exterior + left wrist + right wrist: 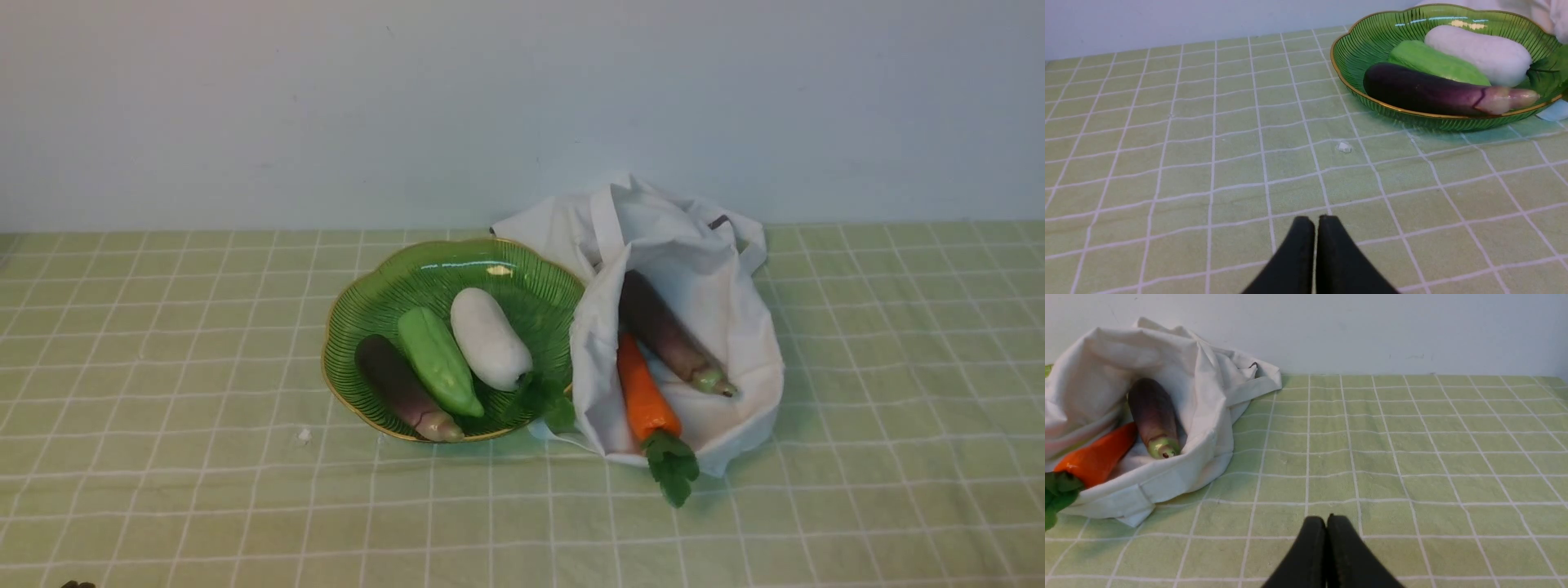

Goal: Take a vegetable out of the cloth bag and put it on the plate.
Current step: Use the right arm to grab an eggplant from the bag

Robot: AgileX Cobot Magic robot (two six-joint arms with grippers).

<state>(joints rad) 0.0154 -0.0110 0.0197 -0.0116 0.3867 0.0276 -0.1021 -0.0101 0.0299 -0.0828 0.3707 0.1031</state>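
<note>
Lying in the open bag [722, 273] beside the carrot [645, 398], the eggplant [665, 331] looks light, stiff and slick, so its thick middle seems the best hold. Left pincer [1315, 221] and right pincer [1326, 519] sit closed tight, holding nothing

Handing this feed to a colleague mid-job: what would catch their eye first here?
The green plate left of centre stands out, holding a white vegetable, a light green one and a purple one with a beige-pink tip. To its right lies the white cloth bag, mouth open, with the dark purple vegetable and an orange carrot inside, the carrot's leaves spilling out. The left gripper and right gripper are shut, empty, above the checked tablecloth.
</note>
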